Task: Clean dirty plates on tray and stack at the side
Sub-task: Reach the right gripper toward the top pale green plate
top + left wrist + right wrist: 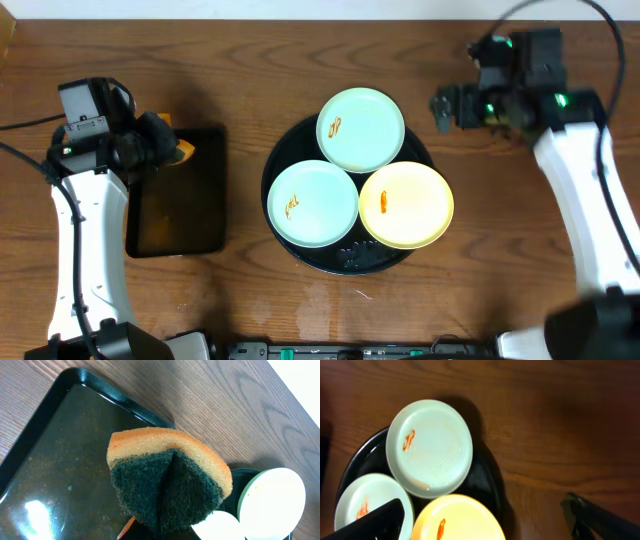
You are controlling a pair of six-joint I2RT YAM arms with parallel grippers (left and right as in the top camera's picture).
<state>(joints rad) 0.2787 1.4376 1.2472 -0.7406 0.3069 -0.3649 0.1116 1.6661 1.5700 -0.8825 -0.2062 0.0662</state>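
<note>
The wood-grain surface (pixel 250 300) carried a glossy round black tray (pixel 345 258) of three plates (pixel 361 130). The left claw (pixel 165 142) pinched a folded, scratchy sponge (pixel 170 475); the right claw (pixel 441 108) gaped.

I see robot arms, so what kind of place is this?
Probably a robot test bench set up for dishwashing practice: two robot arms at a wooden table, smeared plates on a round black tray, a sponge.
</note>
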